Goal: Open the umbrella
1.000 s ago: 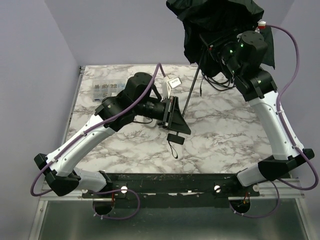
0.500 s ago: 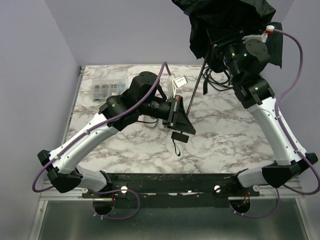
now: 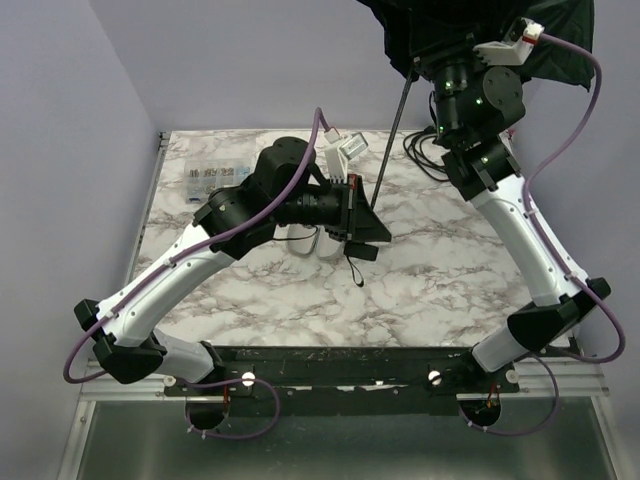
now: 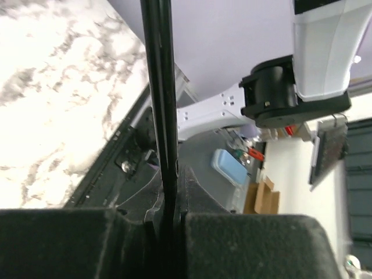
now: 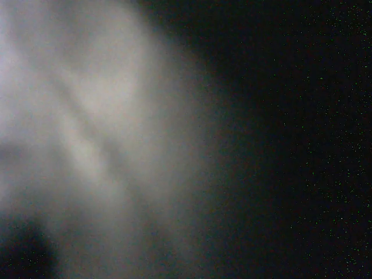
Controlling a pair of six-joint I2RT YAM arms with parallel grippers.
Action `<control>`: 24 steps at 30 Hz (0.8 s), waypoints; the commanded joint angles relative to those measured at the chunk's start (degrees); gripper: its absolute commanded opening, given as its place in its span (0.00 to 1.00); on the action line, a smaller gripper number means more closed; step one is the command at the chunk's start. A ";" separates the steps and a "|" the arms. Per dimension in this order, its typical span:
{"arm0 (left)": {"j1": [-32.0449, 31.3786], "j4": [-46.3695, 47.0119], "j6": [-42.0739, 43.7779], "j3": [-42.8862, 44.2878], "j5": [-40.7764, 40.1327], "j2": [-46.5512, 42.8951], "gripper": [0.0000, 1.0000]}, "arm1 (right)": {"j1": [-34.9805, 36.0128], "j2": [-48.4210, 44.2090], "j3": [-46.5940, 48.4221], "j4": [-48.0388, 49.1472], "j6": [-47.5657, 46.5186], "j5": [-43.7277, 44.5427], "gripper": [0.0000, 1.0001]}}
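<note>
Left tool [image 4: 168, 224] grips the thin black umbrella shaft [image 4: 158, 87]; right tool hides under dark fabric canopy [image 3: 445, 25], so I cannot tell its state. Crooked pulling could bend the shaft.

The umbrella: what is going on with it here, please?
Two robot arms are working on the umbrella. The left gripper has its jaws shut on the thin black shaft, over the marble table. The right arm reaches up into the dark canopy, which hangs bunched, not spread. The right gripper is hidden in the fabric.
</note>
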 commanded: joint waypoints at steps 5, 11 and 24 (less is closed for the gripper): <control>-5.99 -19.00 6.55 -5.05 12.74 -7.49 0.00 | -4.79 12.74 16.83 23.17 -14.44 19.34 0.01; -6.01 -21.22 8.35 -11.00 12.23 -11.70 0.00 | -7.51 17.77 24.94 22.87 -13.43 18.68 0.01; -6.01 -24.22 10.27 -17.15 11.03 -15.68 0.00 | -13.14 23.13 34.03 17.25 -7.88 15.25 0.01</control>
